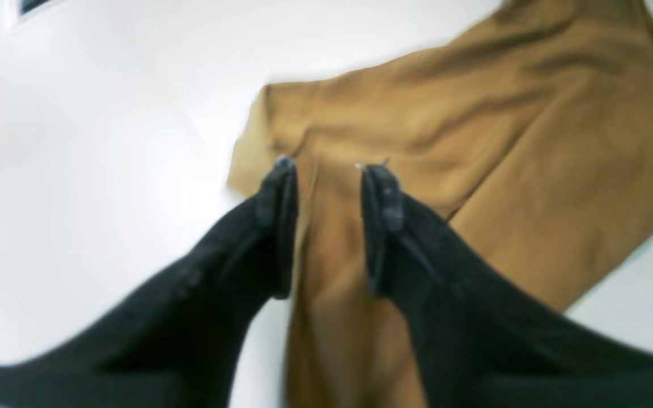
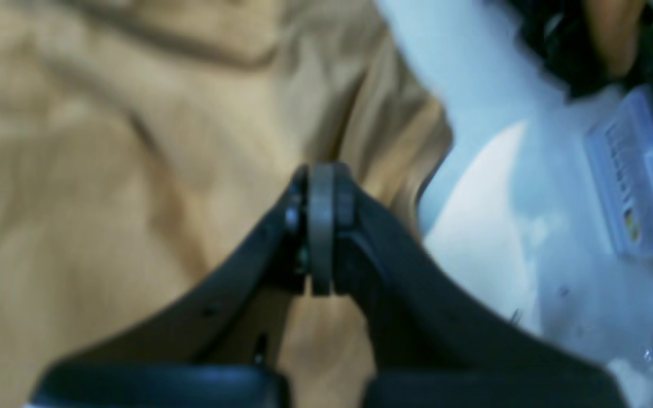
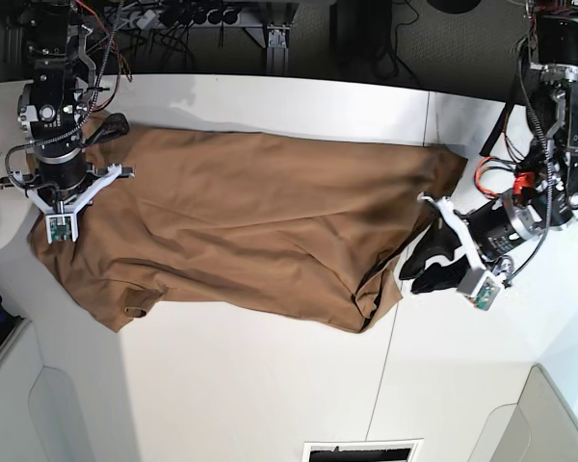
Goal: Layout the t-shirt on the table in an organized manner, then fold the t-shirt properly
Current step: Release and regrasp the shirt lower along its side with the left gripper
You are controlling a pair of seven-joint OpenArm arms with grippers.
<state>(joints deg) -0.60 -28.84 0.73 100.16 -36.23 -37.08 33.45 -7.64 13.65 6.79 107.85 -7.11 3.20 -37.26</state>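
Left wrist view: I see the left gripper [image 1: 326,170] with its fingers [image 1: 278,226] apart, and the t-shirt [image 1: 474,147] in view. Cloth shows between them and on beyond, up and to the right; whether the pads touch it I cannot tell, as the view is blurred. The white table [image 1: 105,141] shows to the left of the cloth edge.

Right wrist view: the right gripper [image 2: 321,226] has its fingers pressed together. Tan cloth fills the view behind and below them. No fold is visibly pinched between the tips, so I cannot tell whether the shirt is held.

Base view: the t-shirt [image 3: 250,221] lies spread on the table [image 3: 270,385], its long axis running across the view from one arm to the other. The right gripper [image 3: 111,130] sits over the shirt's left end. The left gripper [image 3: 429,260] is at the right end, near the lower corner, where the cloth is bunched and creased.

My judgement: laying out is unfinished. The coming move turns on the bunched corner, whose contact with the left fingers is unclear; that arm is the nearer and should draw the cloth outward along the long axis.
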